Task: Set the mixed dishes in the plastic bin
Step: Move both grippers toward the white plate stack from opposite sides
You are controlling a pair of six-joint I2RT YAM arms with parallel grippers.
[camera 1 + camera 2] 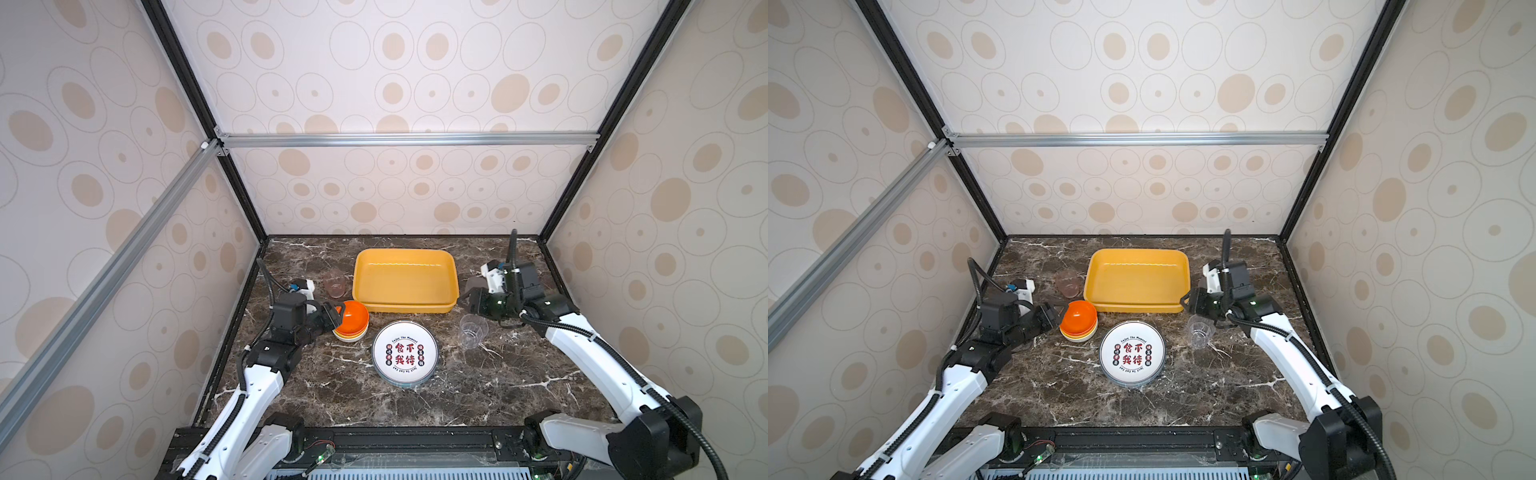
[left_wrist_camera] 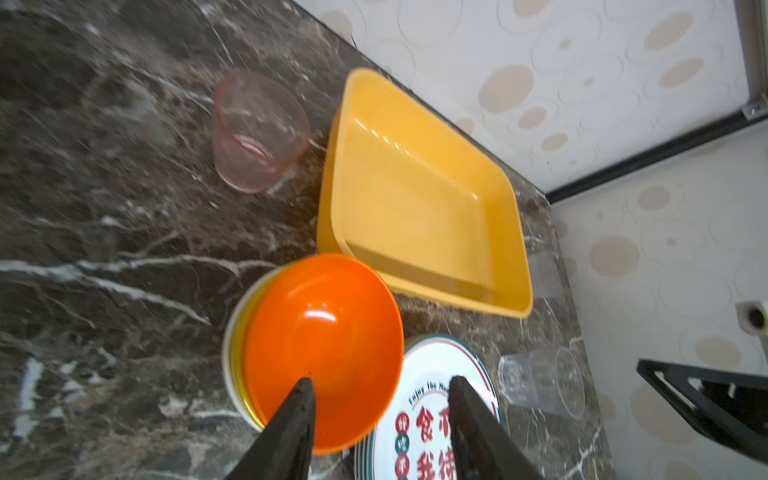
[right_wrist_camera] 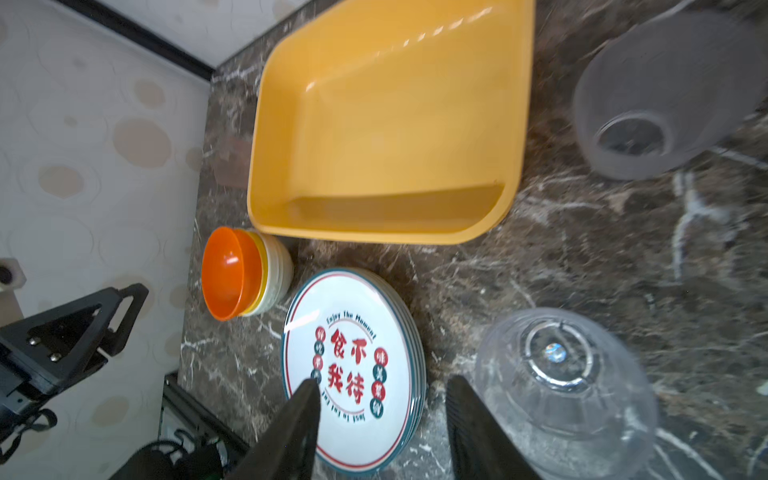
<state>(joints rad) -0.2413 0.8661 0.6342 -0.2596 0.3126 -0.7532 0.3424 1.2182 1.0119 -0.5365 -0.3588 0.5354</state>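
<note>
Dark marble bench [image 1: 498,395] in a papered booth. The yellow plastic bin [image 1: 405,278] sits empty at mid-frame in both top views, every dish still outside it. Left tool [image 2: 380,384], jaws parted, is still in the air above the orange bowl [image 1: 353,316] topping the nested stack left of centre — likely lining up a rim pinch. Right tool [image 3: 382,384] hangs parted and empty between the plate stack [image 1: 404,353] and the clear cup [image 1: 473,330] — probably after the cup. Pink cup [image 1: 334,282] and grey cup [image 3: 665,95] flank the bin.

From where I'm driving, the bin [image 1: 405,278] is wide open inside, but bowls [image 1: 352,318], plates [image 1: 405,353] and a clear cup [image 1: 473,331] crowd its near side.
</note>
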